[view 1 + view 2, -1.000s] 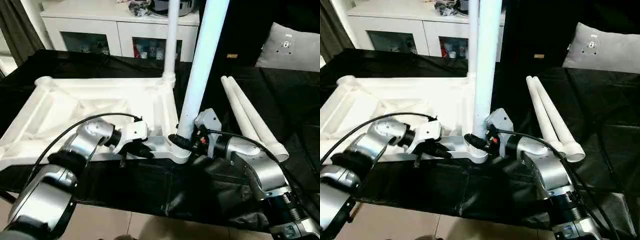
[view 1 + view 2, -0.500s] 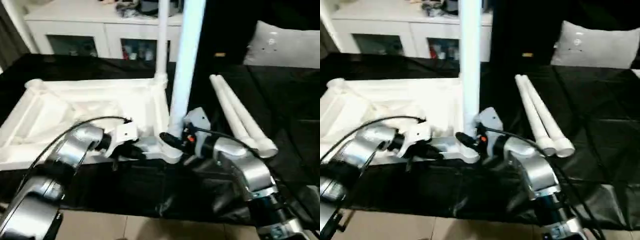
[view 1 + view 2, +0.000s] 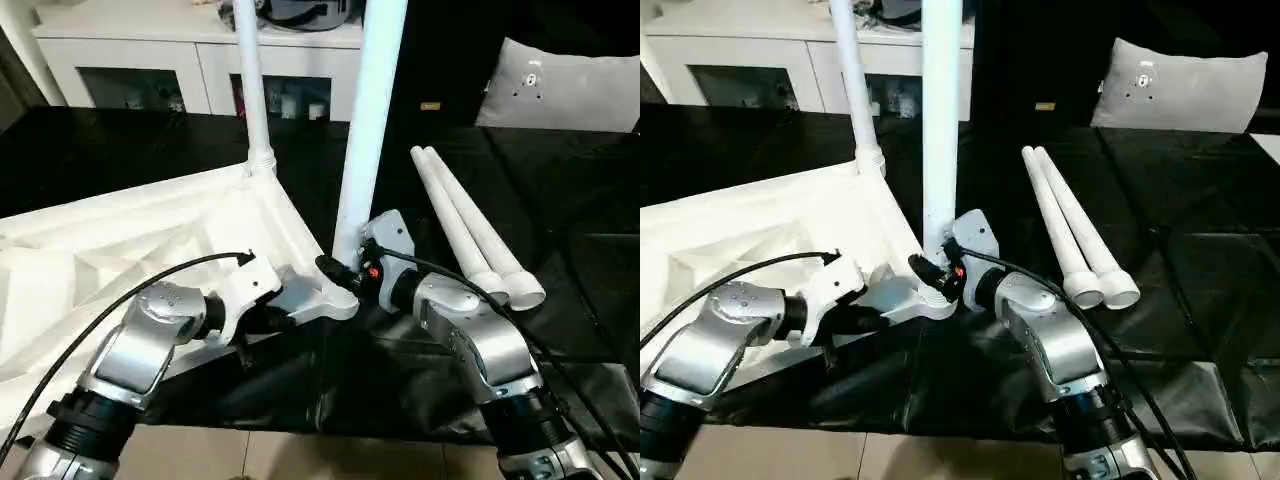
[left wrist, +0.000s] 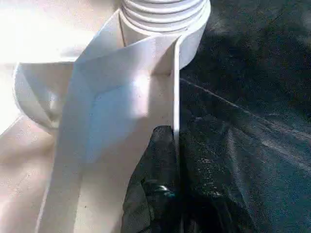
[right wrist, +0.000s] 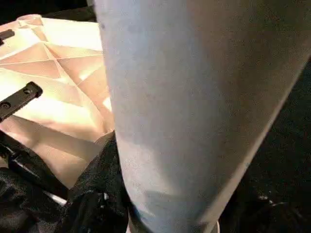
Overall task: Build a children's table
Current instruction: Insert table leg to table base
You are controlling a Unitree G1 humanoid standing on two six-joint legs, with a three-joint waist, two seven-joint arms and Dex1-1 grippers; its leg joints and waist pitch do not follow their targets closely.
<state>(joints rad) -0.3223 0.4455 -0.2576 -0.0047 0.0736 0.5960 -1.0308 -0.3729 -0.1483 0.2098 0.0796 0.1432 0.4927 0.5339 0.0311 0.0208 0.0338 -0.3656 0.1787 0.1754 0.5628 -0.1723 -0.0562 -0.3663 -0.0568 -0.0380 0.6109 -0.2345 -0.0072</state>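
The children's table top (image 3: pixel 120 250) lies upside down on black cloth, ribbed underside up. One white leg (image 3: pixel 252 90) stands in its far corner socket. A second leg (image 3: pixel 365 120) stands upright in the near corner socket (image 3: pixel 335 300). My right gripper (image 3: pixel 340 268) is shut around the base of this leg, and one of its black fingers (image 5: pixel 97 194) lies against the leg (image 5: pixel 194 97). My left gripper (image 3: pixel 272 318) is shut on the top's near rim just left of that socket; its finger (image 4: pixel 155 160) pinches the thin rim wall (image 4: pixel 175 97). Two loose legs (image 3: pixel 470 225) lie side by side to the right.
A white cabinet (image 3: pixel 130 60) with glass doors stands behind the work surface. A grey cushion (image 3: pixel 560 85) rests at the back right. The black cloth's front edge (image 3: pixel 330 425) hangs over a tiled floor close to my arms.
The table top has swung around its near corner, so its far leg now stands further left and the near rim runs diagonally. The view has also shifted. Both grips are unchanged.
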